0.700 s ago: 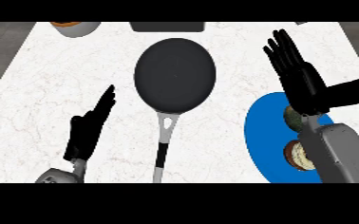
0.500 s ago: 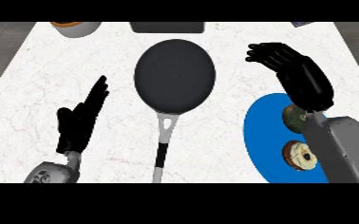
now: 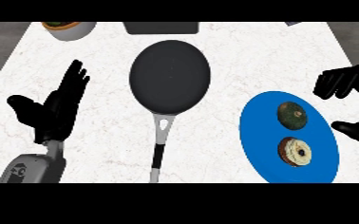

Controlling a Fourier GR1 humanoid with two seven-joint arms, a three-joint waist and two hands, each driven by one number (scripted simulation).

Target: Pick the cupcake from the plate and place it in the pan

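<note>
Left hand (image 3: pixel 60 105) is up at the left side of the counter (image 3: pixel 238 52), open, fingers straight and pointing away, resting, nothing in it. Over to the right edge: the right hand (image 3: pixel 338 81) is only partly in view, fingers bent over just past the far rim of the blue plate (image 3: pixel 261 123), thumb showing lower down beside the plate's right rim. There is a wide gap between thumb and fingers and nothing held there, so it's an open hand.

On the plate sit two small round foods, apart from each other: a dark green squash-like vegetable on the far half, a pale cream-centred one (image 3: pixel 296 151) on the near half. The pale one is the cupcake, and both are on the plate, untouched.

The black frying pan (image 3: pixel 170 81) lies mid-counter with nothing in it, handle running towards the robot, left of the plate and apart from it. A pale bowl (image 3: pixel 68 29) sits at the far left corner
</note>
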